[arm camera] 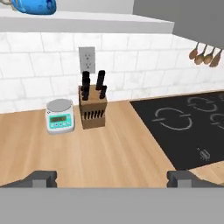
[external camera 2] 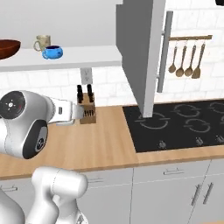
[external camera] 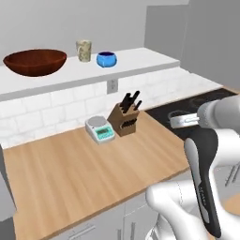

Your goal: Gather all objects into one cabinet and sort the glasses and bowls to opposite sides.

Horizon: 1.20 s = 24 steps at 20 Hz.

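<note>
Fingers (arm camera: 43, 178) of the gripper (arm camera: 111, 179) stand wide apart above the wooden counter (arm camera: 113, 153), empty; wooden bowl (external camera: 35, 62), beige tumbler (external camera: 84, 50) and blue bowl (external camera: 106, 59) sit on the shelf (external camera: 136, 60).

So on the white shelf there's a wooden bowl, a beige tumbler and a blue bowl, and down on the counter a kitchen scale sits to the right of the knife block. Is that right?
Almost. The kitchen scale sits to the left of the knife block, not its right, as the left base view shows. The rest holds: the wooden bowl, the beige tumbler and the blue bowl stand on the white shelf.
</note>
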Motion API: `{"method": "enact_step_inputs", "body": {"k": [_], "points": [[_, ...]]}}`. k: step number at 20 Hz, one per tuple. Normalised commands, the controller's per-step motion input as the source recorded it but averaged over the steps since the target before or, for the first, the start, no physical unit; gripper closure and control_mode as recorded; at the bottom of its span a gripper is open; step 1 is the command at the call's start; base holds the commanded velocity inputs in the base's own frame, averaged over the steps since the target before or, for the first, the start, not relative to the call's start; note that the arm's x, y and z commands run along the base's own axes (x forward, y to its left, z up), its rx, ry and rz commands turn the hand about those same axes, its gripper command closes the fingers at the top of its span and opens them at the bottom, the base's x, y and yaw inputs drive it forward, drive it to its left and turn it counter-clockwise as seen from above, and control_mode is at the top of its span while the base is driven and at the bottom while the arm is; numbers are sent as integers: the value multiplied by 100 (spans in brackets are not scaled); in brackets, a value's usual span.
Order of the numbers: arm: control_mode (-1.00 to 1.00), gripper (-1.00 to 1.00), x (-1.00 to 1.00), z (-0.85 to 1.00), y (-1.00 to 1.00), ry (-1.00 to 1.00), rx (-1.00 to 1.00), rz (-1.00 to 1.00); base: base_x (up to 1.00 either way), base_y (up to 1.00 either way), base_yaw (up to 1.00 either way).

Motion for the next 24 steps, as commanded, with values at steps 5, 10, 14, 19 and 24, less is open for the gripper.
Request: {"method": "enact_step_inputs", "body": {"k": [5, 10, 14, 19, 24], "points": [[100, -100, 0, 0, 0, 0, 0, 0, -5, 0, -53], [100, -100, 0, 0, 0, 0, 0, 0, -10, 0, -57], [100, -100, 0, 0, 0, 0, 0, 0, -17, 0, -61], [100, -100, 0, 0, 0, 0, 0, 0, -23, 0, -63], [100, -100, 0, 0, 0, 0, 0, 0, -16, -4, -64]]}}
